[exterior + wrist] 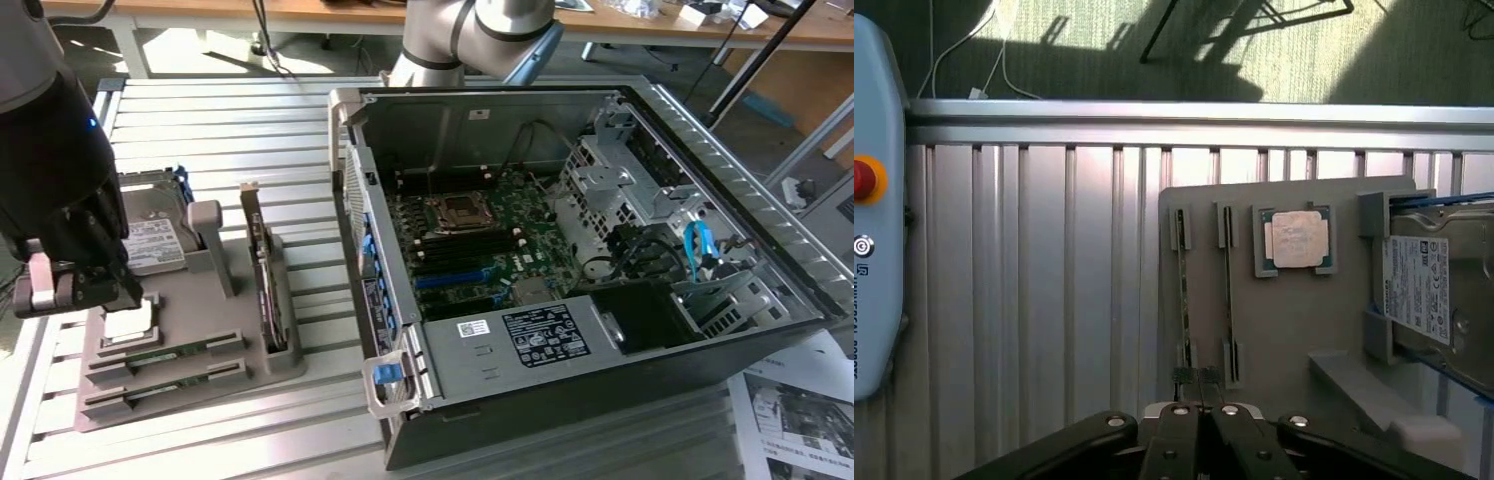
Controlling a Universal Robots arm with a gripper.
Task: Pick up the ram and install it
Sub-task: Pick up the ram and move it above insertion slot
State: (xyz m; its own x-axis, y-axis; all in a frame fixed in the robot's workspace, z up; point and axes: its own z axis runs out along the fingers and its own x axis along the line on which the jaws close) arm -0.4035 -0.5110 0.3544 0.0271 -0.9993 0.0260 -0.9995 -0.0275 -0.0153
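Hovering at the near end of the grey holder with the hand fully shut and empty, closed tip close to the ends of two slotted sticks. Read as the approach stage of the pick-up: nothing lifted, nothing installed.

Locate the ram standing on edge in a holder slot, just beside the square processor chip. Note a second stick in the parallel slot alongside; cannot tell which of the two is the target.

Find the holder on the slatted surface, at the exterior view's left of the open computer case and well apart from the motherboard.

For the grasp, judge as required: jaws parted enough to straddle one thin edge, centred on that stick alone, clear of its neighbour.

Identify the ram as a thin, narrow green board, seen edge-on as a dark line in the wrist view. Expect a light, rigid part, easily tilted in its slot.
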